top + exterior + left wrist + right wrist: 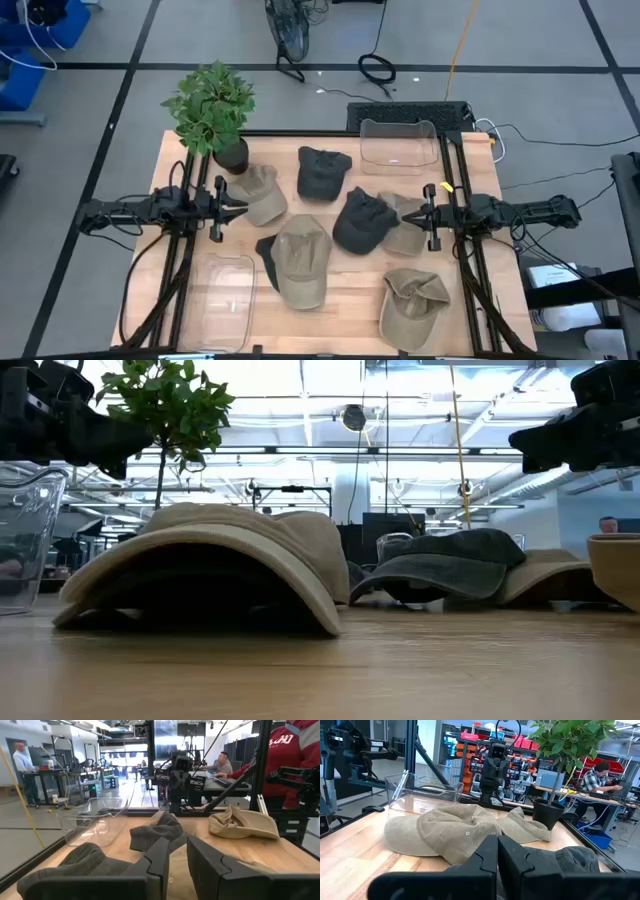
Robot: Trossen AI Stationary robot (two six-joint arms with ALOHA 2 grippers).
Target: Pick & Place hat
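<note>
Setting: workshop floor around a pale wooden table point(340, 300), cables trailing across grey tiles.
Hats: seven soft cloth caps — khaki and dark grey — lie scattered mid-table; a khaki cap point(302, 262) nearest the low camera, a dark grey cap point(322, 171) toward the far edge.
Left gripper point(238, 208): hovering beside a khaki cap, fingers slightly apart, nothing between them.
Right gripper point(411, 215): fingers pressed together, empty, over a cap.
Overhead view: two clear plastic bins point(398, 146), leafy potted plant point(212, 110).
Wrist views only: people at desks behind.

A tan hat point(215, 560) lies nearest, a dark hat point(450, 560) behind it
</note>
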